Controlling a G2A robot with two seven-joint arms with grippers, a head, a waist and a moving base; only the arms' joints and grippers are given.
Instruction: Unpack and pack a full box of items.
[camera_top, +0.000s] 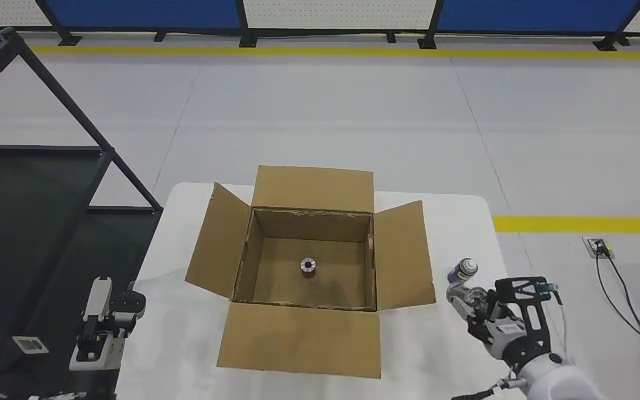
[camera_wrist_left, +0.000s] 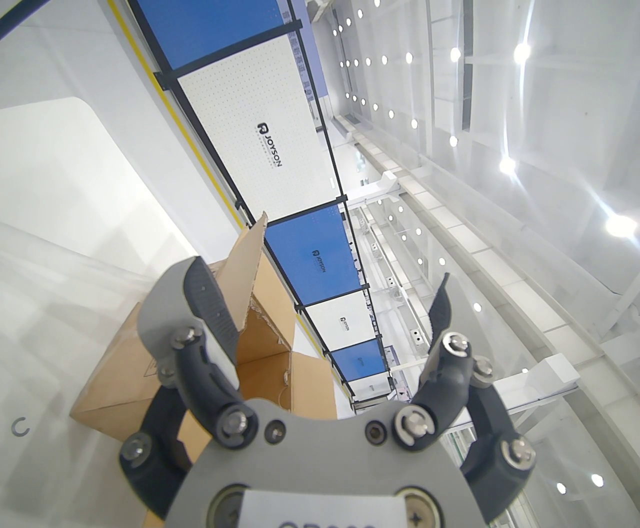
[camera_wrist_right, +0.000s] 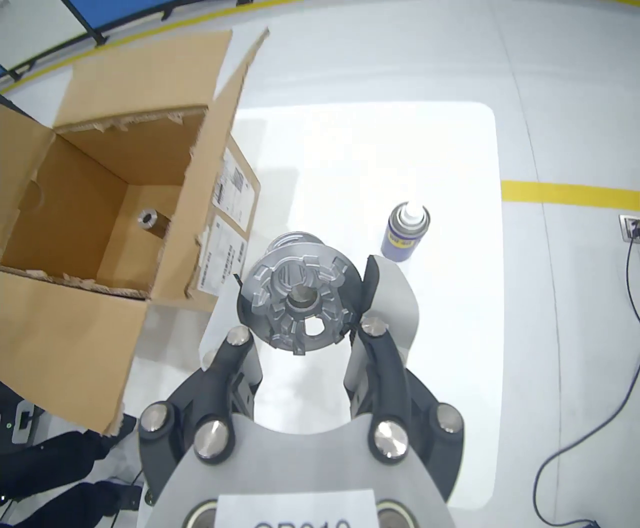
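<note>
An open cardboard box (camera_top: 308, 268) stands mid-table with all flaps spread; a small metal cylinder (camera_top: 307, 266) lies on its floor, also seen as the cylinder (camera_wrist_right: 148, 220) in the right wrist view. My right gripper (camera_wrist_right: 300, 305) is shut on a grey toothed metal part (camera_wrist_right: 299, 300), held above the white table to the right of the box (camera_wrist_right: 100, 200). A blue spray can (camera_wrist_right: 406, 231) stands upright just beyond it; the can (camera_top: 465, 269) is near the right gripper (camera_top: 480, 303). My left gripper (camera_wrist_left: 320, 305) is open and empty at the table's left front edge, beside the box (camera_wrist_left: 260, 350).
The white table (camera_top: 440, 350) has bare surface right of the box and at the front. A black frame (camera_top: 60, 190) stands left of the table. A cable (camera_wrist_right: 590, 440) lies on the floor at the right.
</note>
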